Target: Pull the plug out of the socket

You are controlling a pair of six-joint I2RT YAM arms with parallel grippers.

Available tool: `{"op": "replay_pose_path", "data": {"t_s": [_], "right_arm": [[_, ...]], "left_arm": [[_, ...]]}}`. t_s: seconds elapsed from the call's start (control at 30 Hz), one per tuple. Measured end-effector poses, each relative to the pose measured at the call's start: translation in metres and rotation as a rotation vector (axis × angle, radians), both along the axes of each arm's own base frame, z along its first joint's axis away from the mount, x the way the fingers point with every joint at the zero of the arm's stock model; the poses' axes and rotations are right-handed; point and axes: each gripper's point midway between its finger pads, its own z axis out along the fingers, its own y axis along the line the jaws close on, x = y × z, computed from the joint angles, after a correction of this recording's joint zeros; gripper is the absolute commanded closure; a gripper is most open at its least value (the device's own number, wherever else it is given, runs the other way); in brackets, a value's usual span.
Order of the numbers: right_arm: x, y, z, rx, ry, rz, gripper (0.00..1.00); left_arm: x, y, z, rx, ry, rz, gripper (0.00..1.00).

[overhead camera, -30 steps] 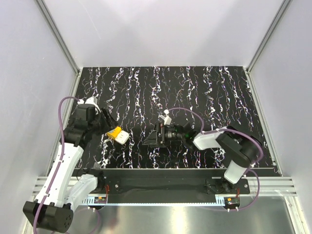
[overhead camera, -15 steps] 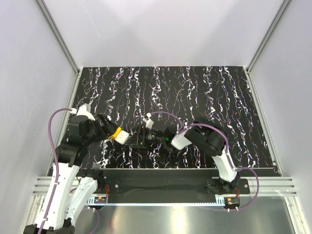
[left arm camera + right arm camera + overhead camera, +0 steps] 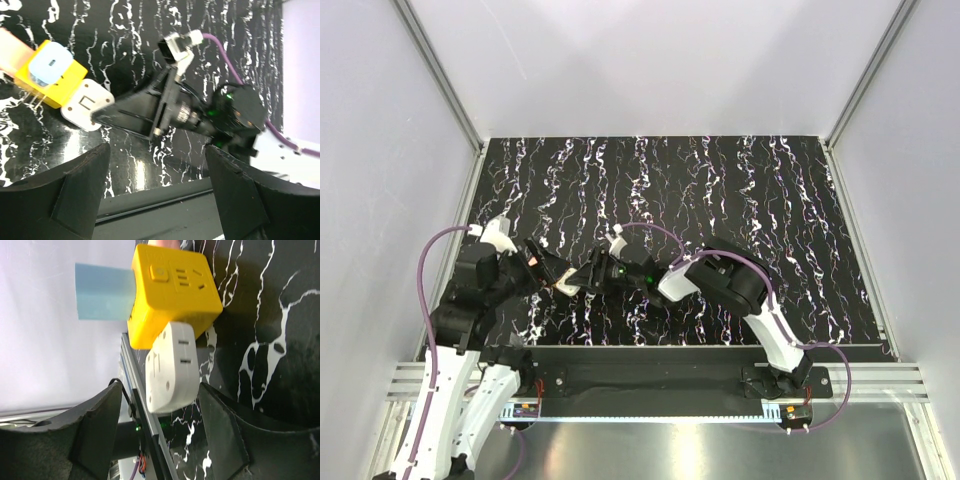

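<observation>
Sitting in yellow cube socket (image 3: 170, 290), white plug (image 3: 169, 367); left jaws, right jaws spread.

plug (image 3: 169, 367) on socket (image 3: 170, 290), between right jaws

the table (image 3: 740, 200) is a black sheet streaked with white, marble-like veins. on it, between the two tools, is the yellow socket (image 3: 52, 75) with the white plug (image 3: 89, 104) seated in one face. the pair is just past the tips of the right gripper (image 3: 578, 282), and ahead and to the left of the wide-spread left gripper (image 3: 156, 149). whether the socket rests flat cannot be told.
</observation>
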Motion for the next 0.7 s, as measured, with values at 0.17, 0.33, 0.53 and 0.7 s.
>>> {"op": "replay_pose_path", "data": {"t_s": [0.17,0.33,0.53,0.7], "right_arm": [[0.002,0.003,-0.002,-0.004,0.004,-0.002,0.41],[0.002,0.003,-0.005,-0.008,0.01,-0.003,0.46],[0.003,0.004,-0.014,-0.02,0.022,-0.005,0.49],[0.004,0.006,-0.014,-0.016,0.024,-0.004,0.6]], "left_arm": [[-0.005,-0.004,0.005,-0.019,-0.017,-0.027,0.2],[-0.006,-0.007,0.005,-0.029,-0.013,-0.043,0.21],[-0.009,-0.012,-0.003,-0.046,0.01,-0.07,0.22],[-0.011,-0.016,-0.007,-0.066,0.027,-0.082,0.24]]}}
